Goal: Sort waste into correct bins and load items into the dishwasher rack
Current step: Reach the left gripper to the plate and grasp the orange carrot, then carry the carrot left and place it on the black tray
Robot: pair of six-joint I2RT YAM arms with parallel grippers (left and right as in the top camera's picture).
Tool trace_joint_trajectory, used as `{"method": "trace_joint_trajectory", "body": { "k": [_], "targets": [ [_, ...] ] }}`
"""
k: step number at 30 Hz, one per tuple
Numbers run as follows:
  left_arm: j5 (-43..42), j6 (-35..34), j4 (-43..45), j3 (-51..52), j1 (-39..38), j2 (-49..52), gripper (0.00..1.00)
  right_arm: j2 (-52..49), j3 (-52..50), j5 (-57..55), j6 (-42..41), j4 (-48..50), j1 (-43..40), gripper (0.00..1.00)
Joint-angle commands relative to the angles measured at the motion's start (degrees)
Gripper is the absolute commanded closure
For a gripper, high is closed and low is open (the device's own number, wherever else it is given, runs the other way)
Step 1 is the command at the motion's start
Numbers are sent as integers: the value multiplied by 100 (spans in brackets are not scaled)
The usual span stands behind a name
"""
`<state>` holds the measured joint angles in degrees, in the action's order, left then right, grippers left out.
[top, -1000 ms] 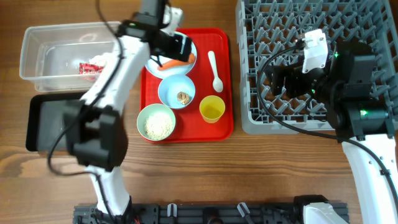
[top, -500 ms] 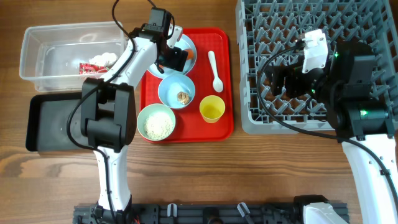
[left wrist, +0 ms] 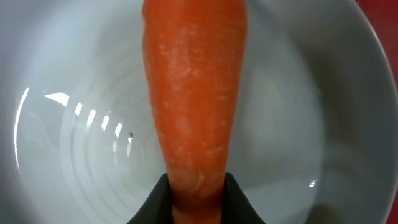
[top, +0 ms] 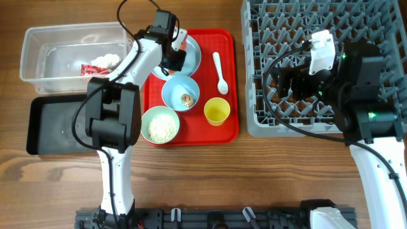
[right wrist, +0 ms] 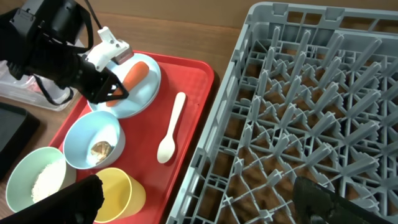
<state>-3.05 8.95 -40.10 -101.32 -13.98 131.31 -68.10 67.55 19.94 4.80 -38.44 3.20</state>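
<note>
- Two claws are showing. The left claw (left wrist: 198, 199) is clamping its dark fingertips on the near end of the carrot piece (left wrist: 193, 93), which is lying on the pale blue plate (left wrist: 298, 124) directly under that claw.
- The right claw (right wrist: 199, 205) is hanging with its fingers wide apart, nothing between them, over the tray-side edge of the grey rack (right wrist: 298, 93).
- Just beside the left claw, toward its arm's base, one bowl (top: 173, 95) is holding a small brown scrap (top: 187, 99). Past it, a second bowl (top: 145, 121) is carrying the rice grains (top: 161, 127).
- Between the two claws, the white spoon (top: 219, 71) and the yellow cup (top: 217, 111) are sitting on the red tray (top: 226, 130) — spoon above, cup below in the overhead view.
- On the far side of the left claw from the rack, the clear tub (top: 38, 54) is holding the wrapper bits (top: 92, 67) and the tissue wad (top: 112, 59) — the black tray (top: 48, 127) is lying just beside it on the worktop (top: 254, 184).
</note>
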Motion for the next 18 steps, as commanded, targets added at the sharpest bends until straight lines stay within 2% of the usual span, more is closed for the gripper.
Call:
{"method": "trace_joint_trajectory", "body": {
  "k": [1,7,11,18],
  "targets": [
    [-94,-238,28,-17,-15,223,90,-22,59,111,-46,4,-17,0],
    [-81,-286,28,-227,-9,-76,88,-20,59,111,-48,4,-17,0],
    [275,-831,-24,-533,13,-479,89,-22,59,111,-46,2,-17,0],
    [348,-1499,-509,-671,59,-1580,92,-22,59,111,-46,2,-17,0]
  ]
}}
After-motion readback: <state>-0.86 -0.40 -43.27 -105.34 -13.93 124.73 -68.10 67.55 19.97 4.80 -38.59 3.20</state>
